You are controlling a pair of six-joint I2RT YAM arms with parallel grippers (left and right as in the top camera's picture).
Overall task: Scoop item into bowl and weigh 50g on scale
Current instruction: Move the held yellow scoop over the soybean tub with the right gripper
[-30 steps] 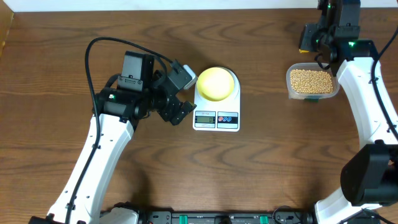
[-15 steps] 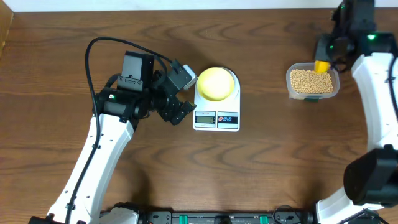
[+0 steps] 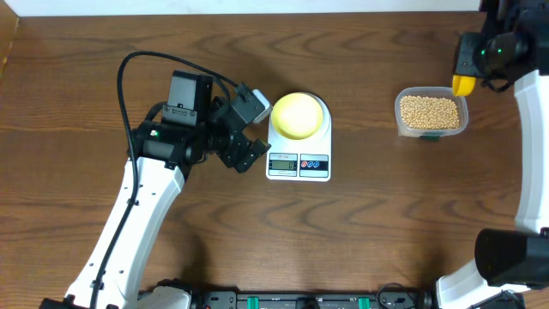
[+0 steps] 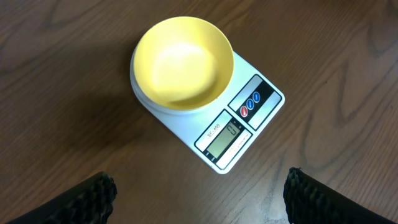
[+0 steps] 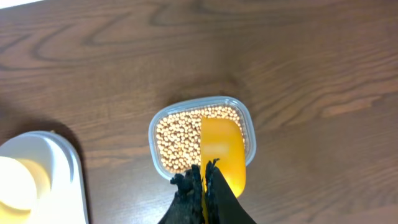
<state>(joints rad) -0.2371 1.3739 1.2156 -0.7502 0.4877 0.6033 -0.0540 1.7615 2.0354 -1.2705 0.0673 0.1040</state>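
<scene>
Yellow scoop (image 5: 222, 152) clamped in right fingers (image 5: 186, 191), near tub (image 5: 246, 116) of beans (image 5: 177, 140).

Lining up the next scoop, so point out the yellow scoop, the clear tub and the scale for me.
yellow scoop (image 5: 222, 152), right wrist view, middle of its blade.
clear tub (image 5: 205, 99), right wrist view, its rim, upper side.
scale (image 4: 229, 135), left wrist view, its grey display.

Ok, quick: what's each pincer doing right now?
Left pincer: open, holding nothing.
Right pincer: shut on the yellow scoop.
</scene>
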